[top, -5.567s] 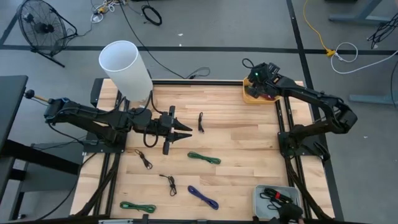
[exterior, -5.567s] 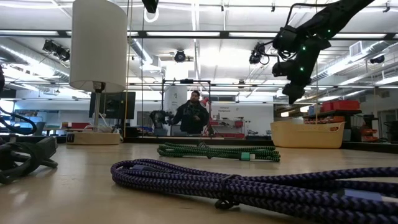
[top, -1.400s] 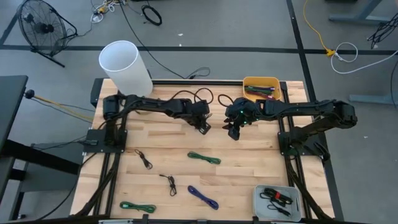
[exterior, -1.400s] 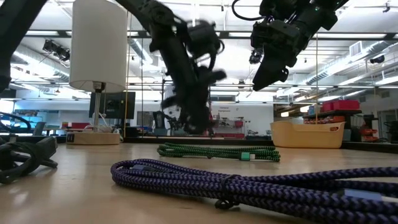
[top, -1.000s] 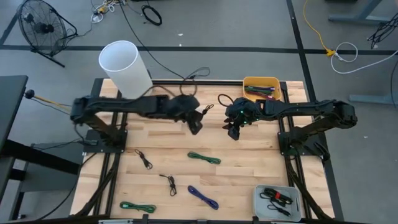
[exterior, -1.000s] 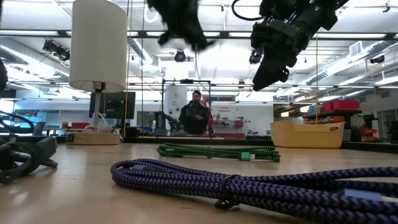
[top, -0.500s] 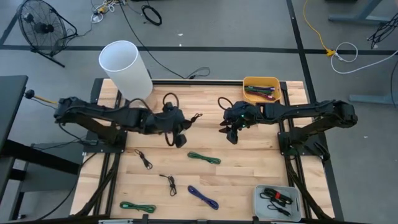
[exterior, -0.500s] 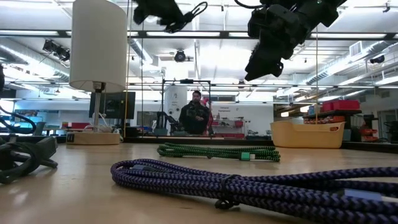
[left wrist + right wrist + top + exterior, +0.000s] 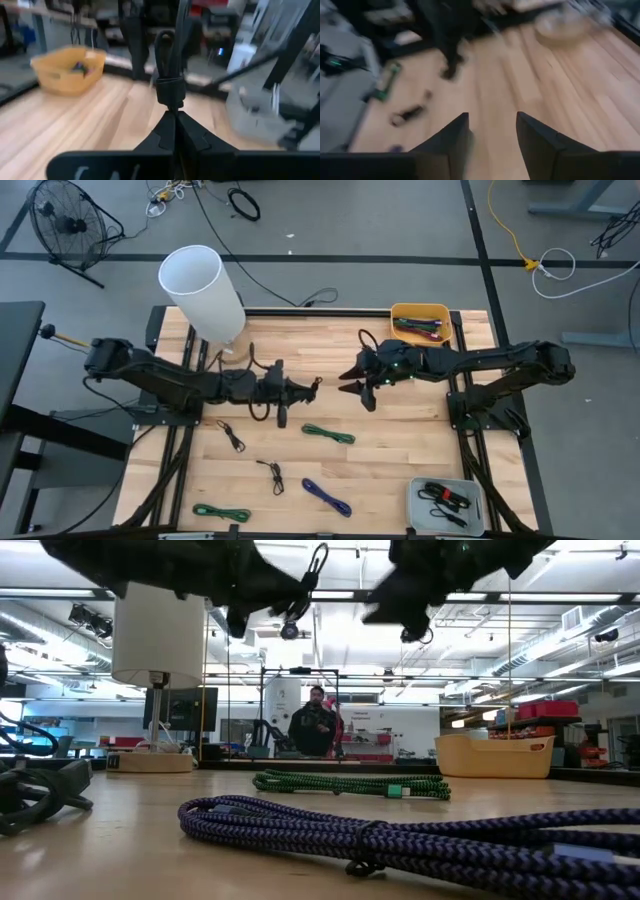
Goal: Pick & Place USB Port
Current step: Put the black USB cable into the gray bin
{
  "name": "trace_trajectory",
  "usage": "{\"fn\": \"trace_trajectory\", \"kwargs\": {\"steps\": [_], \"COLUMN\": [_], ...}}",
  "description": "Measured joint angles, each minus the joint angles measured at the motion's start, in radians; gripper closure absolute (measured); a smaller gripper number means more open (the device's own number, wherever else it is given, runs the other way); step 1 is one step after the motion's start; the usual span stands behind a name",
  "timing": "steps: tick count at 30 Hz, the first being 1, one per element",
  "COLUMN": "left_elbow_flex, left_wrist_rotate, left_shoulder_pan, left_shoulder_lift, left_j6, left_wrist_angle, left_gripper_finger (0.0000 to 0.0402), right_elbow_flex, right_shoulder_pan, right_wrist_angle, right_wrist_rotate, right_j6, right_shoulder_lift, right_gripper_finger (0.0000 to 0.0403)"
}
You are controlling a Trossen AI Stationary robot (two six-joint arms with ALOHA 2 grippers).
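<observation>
A black USB cable (image 9: 314, 384), coiled into a short bundle with a strap around it, hangs high over the middle of the table. My left gripper (image 9: 302, 389) is shut on it; the low view shows the cable (image 9: 312, 575) well above the wood. My right gripper (image 9: 354, 387) stands open just to the right of the cable, its fingers pointing toward it, with nothing between them. In the right wrist view its fingers (image 9: 454, 136) frame bare table. The left wrist view shows the cable's loop (image 9: 165, 47) sticking up past my shut fingers. My left gripper pinches the lower end of the cable bundle (image 9: 172, 103), just below its strap (image 9: 170, 90), between its two fingertips (image 9: 161, 134). The fingers lie about level and point toward the table's right. The bundle stands up from them, across the line of the fingers, lifted clear of the table.
Loose cables lie on the near half of the table: green (image 9: 328, 434), black (image 9: 231, 436), black (image 9: 270, 474), purple (image 9: 326, 497), green (image 9: 221, 512). A yellow bin (image 9: 420, 323) with cables sits far right, a grey tray (image 9: 445, 498) near right, a white cylinder (image 9: 202, 290) far left.
My left gripper has shut on the black cable and lifted it, with its fingers level and pointing right; the cable is now clear of the table. My right gripper has shifted left toward the cable and tipped toward level, still open.
</observation>
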Motion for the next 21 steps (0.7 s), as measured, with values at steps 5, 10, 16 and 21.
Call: {"fn": "trace_trajectory", "kwargs": {"steps": [5,10,16,21], "left_elbow_flex": [0.006,0.007,0.008,0.008], "left_wrist_rotate": [0.024,0.046,0.047,0.047], "left_shoulder_pan": [0.009,0.01,0.01,0.01], "left_shoulder_lift": [0.044,0.069,0.072,0.072], "left_j6": [0.006,0.008,0.008,0.009], "left_wrist_angle": [0.101,0.163,0.185,0.198], "left_gripper_finger": [0.0397,0.0397,0.0397,0.0397], "right_elbow_flex": [0.0,0.0,0.0,0.0], "right_shoulder_pan": [0.045,0.086,0.118,0.12], "right_wrist_angle": [0.155,0.249,0.3,0.356], "right_wrist_rotate": [-0.035,-0.025,0.087,0.125], "right_j6": [0.0,-0.025,-0.067,-0.076], "right_shoulder_lift": [0.0,0.0,0.0,0.012], "right_gripper_finger": [0.0239,0.0239,0.0239,0.0239]}}
